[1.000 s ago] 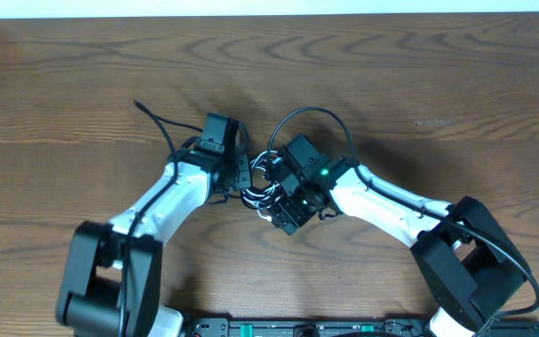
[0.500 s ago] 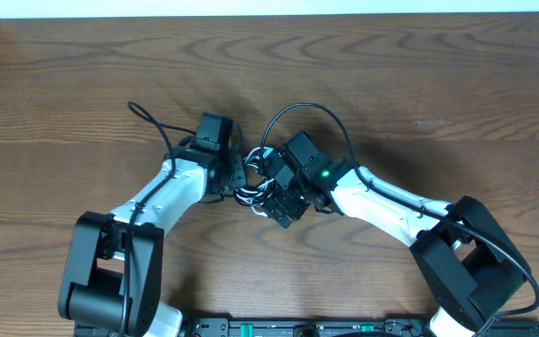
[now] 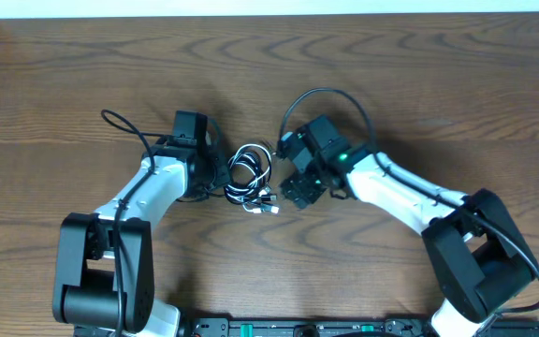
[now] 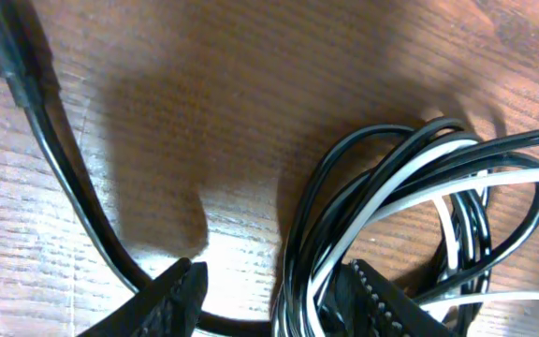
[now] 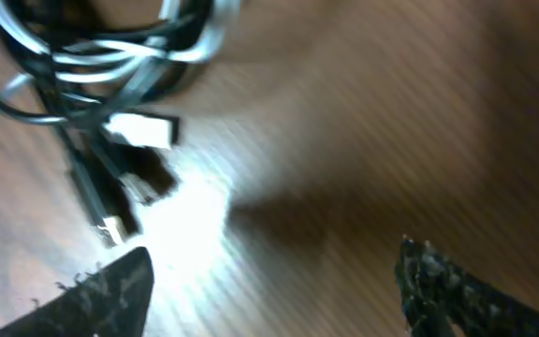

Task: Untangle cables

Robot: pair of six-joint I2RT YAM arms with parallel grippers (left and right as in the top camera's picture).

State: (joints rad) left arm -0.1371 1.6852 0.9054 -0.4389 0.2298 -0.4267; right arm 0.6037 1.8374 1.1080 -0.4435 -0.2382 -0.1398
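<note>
We see left claw (image 4: 271, 285) half open, clamping nothing. Black and white cables (image 4: 417, 171) loop between its fingers, strands against one finger (image 4: 382, 304). Right claw (image 5: 274, 271) wide, empty. The cables ahead of it, off to one side.

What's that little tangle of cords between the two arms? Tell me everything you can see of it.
The cords are at least three thin, rubbery-looking leads, black and white, wound through each other in small loose loops. The bundle lies flat on the wooden table. A white plug and dark plugs stick out on one side. The left claw stands open astride the loops' edge; the right claw is open beside the bundle, holding nothing.
</note>
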